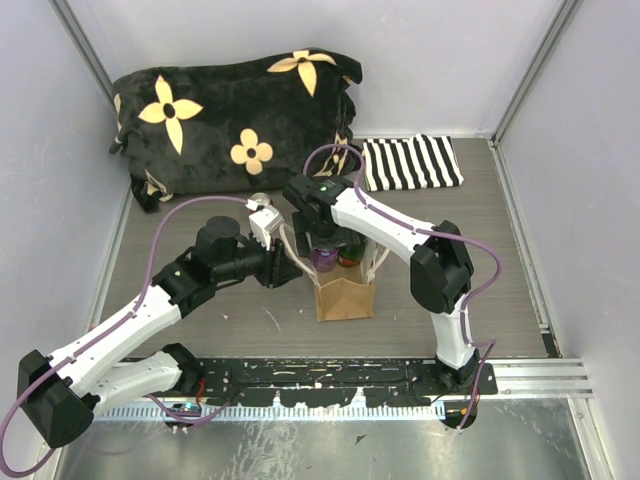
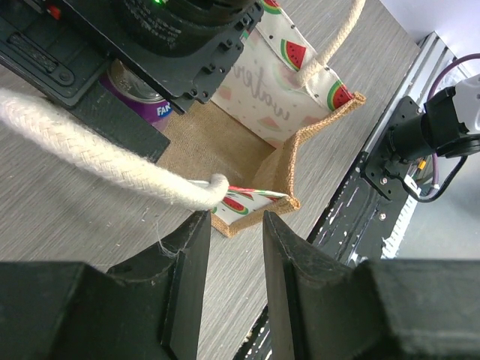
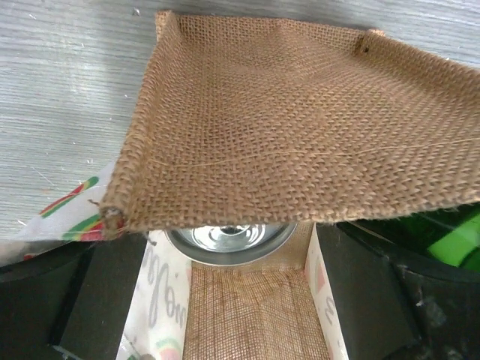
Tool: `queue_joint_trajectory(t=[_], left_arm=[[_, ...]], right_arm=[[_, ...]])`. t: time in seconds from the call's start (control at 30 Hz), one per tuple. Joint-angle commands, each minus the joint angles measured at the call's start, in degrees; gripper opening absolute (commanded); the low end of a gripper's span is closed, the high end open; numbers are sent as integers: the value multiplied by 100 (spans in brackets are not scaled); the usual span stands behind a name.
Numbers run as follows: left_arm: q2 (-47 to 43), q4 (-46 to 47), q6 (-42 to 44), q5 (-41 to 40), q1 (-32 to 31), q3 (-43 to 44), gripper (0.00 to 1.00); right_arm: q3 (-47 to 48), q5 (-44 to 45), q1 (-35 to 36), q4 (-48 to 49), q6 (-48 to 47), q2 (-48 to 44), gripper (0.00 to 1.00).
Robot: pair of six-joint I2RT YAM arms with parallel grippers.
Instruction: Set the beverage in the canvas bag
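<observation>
Left gripper (image 2: 232, 221): one, fingers apart, empty, just before the bag's corner.
Canvas bag (image 1: 345, 300): one, upright, mouth open; two cream handles (image 2: 97, 154).
Right gripper (image 3: 229, 244): one, open above one purple can (image 2: 139, 94) at the bag's mouth.
Striped cloth (image 1: 410, 163): one, far right.
Floral cushion (image 1: 235, 115): one, far left.

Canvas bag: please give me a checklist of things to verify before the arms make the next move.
1. Right gripper shut on the purple can: not ok; it is open.
2. Canvas bag standing upright: ok.
3. Bag mouth open: ok; its inside shows in the left wrist view.
4. Left gripper holding the rope handle: not ok; it is open, and the handle lies unclamped beyond its tips.
5. Can centred over the mouth: cannot tell; it appears near one edge.
</observation>
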Motion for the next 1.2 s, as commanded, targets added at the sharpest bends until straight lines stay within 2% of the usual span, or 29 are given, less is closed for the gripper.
queue_joint_trajectory(t=[0.0, 0.5, 0.83, 0.97, 1.17], left_arm=[[67, 238, 0, 109, 26, 11, 41], [210, 192, -11, 256, 20, 190, 42], [-385, -457, 98, 247, 42, 164, 46], [-448, -532, 182, 214, 104, 214, 47], [-559, -669, 308, 154, 131, 269, 49]], right_arm=[[499, 271, -14, -9, -82, 4, 100], [1270, 652, -14, -589, 139, -118, 100], [2717, 948, -44, -1063, 196, -103, 100], [3120, 759, -322, -935, -32, 161, 99], [3375, 40, -1111, -500, -334, 787, 96]])
